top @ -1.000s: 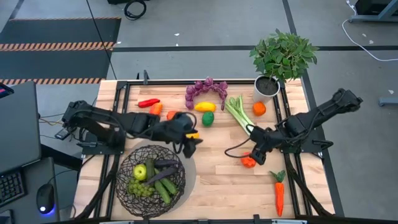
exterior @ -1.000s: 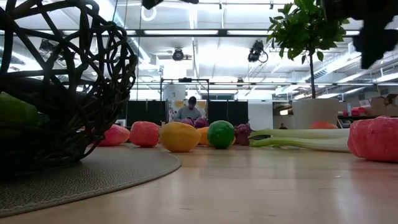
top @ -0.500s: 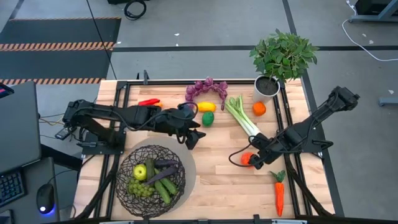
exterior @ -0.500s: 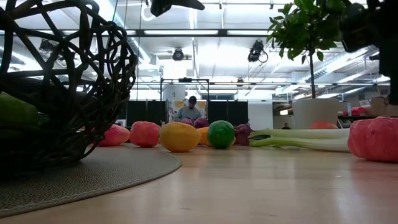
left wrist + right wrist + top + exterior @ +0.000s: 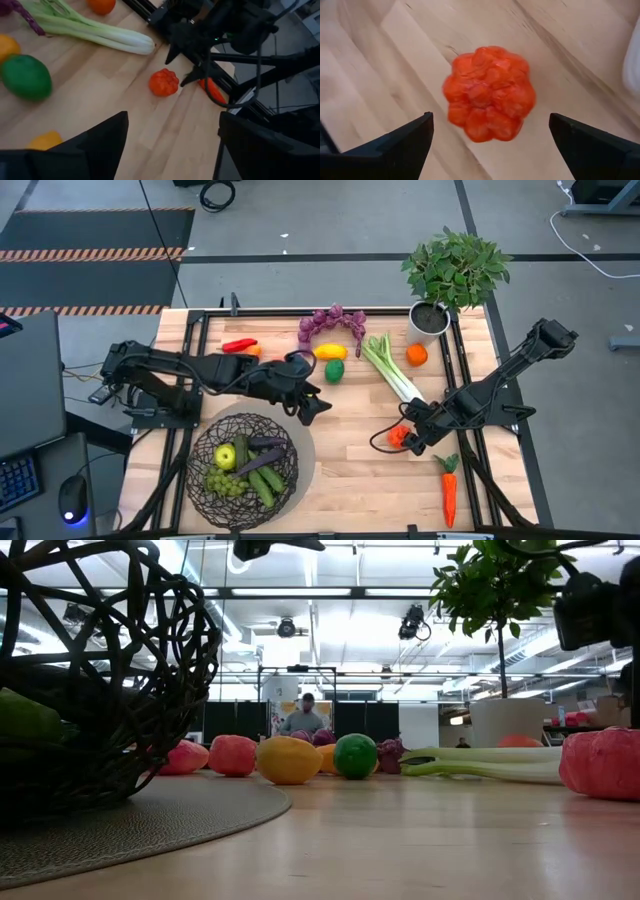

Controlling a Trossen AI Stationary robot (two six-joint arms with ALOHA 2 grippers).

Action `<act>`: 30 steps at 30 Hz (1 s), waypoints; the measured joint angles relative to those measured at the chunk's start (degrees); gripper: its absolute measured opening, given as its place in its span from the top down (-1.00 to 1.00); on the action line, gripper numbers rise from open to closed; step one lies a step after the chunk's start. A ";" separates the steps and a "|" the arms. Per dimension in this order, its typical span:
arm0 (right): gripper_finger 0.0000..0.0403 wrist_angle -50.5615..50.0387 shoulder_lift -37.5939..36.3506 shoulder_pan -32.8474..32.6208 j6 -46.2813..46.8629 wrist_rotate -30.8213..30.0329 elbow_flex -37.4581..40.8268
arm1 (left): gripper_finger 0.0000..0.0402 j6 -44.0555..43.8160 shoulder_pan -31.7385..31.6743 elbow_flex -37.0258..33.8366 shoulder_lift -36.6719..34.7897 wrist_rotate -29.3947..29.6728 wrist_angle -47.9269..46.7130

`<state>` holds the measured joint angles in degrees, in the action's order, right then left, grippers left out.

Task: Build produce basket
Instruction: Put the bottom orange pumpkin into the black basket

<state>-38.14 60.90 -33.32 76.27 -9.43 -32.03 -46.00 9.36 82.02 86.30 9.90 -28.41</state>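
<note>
The dark wire basket [image 5: 242, 470] stands on a round mat at the near left and holds a green apple, green grapes, cucumbers and an eggplant. A lumpy orange-red fruit [image 5: 489, 92] lies on the table at the centre right. My right gripper [image 5: 490, 120] is open just above it, one finger on each side, touching nothing; it also shows in the high view [image 5: 406, 436]. My left gripper [image 5: 312, 408] is open and empty, raised over the table's middle, right of the basket's far rim.
Purple grapes [image 5: 333, 320], a lemon [image 5: 330, 351], a green fruit [image 5: 334, 370], celery [image 5: 390, 370], an orange [image 5: 416, 354] and a red pepper [image 5: 238, 345] lie along the far side. A carrot [image 5: 449, 490] lies near right. A white pot with a plant [image 5: 430, 318] stands far right.
My right gripper has gone down and a little toward the near edge, onto the orange-red fruit, staying open. My left gripper has hardly moved, only opened wider, still open and empty. The fruit has not moved.
</note>
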 joint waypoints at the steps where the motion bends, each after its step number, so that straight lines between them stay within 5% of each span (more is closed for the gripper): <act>1: -0.98 0.13 0.00 0.06 -0.33 0.00 0.31 | -0.62 -0.45 0.26 0.00 0.00 0.33 0.10; 9: -0.99 3.04 -0.02 0.11 -2.35 -2.11 3.49 | -0.63 -4.66 1.17 0.00 0.02 6.54 1.37; 22: -0.97 17.72 1.45 0.11 -7.78 -5.57 10.31 | -0.63 -12.42 1.10 0.00 0.02 8.14 1.98; 30: -0.90 23.26 5.28 0.13 -9.45 -2.48 11.03 | -0.63 -13.40 1.99 0.00 0.02 7.95 2.03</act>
<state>-14.88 66.19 -33.19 66.83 -11.92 -20.99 -59.40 11.35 82.02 86.32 17.85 -26.38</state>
